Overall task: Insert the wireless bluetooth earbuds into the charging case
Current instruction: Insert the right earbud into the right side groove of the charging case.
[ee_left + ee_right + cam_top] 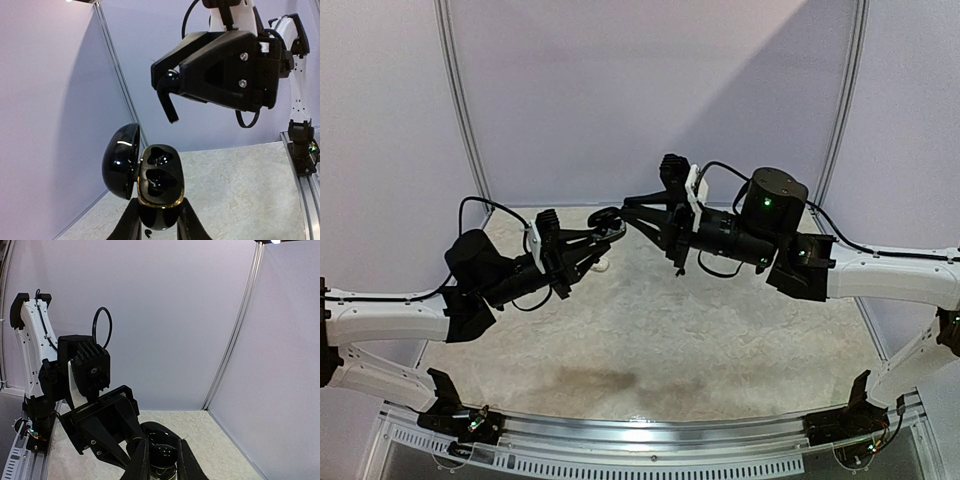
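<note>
No text, label, brand, number or sign can be read in any of the three views (whatever markings there may be are too small or too dark to make out).
</note>
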`<state>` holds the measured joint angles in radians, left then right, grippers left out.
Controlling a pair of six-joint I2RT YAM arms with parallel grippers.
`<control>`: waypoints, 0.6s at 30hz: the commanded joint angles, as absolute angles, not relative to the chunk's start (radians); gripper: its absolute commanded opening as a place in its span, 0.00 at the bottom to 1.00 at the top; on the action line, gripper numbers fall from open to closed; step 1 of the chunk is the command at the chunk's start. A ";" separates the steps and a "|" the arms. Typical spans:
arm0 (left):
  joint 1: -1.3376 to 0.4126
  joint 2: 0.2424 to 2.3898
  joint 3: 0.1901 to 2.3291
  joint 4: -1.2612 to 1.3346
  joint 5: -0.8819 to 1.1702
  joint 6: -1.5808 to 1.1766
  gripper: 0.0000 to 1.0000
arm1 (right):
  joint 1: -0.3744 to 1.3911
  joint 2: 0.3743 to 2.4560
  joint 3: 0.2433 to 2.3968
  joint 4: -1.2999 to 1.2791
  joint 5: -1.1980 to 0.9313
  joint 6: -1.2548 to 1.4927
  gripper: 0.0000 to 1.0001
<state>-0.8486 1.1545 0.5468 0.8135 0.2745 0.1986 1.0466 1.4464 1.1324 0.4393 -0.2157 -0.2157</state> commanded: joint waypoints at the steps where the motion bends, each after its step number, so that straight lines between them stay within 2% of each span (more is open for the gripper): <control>1: -0.864 1.160 0.538 0.841 0.293 0.183 0.00 | 1.049 1.448 1.134 0.467 -0.222 -0.249 0.00; 18: -0.864 1.179 0.551 0.866 0.291 0.121 0.00 | 1.048 1.495 1.160 0.444 -0.202 -0.302 0.00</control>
<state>-0.8486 1.1694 0.5468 0.8345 0.2810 0.1413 1.0466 1.4940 1.1454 0.4519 -0.2165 -0.2935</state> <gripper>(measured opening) 0.192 0.145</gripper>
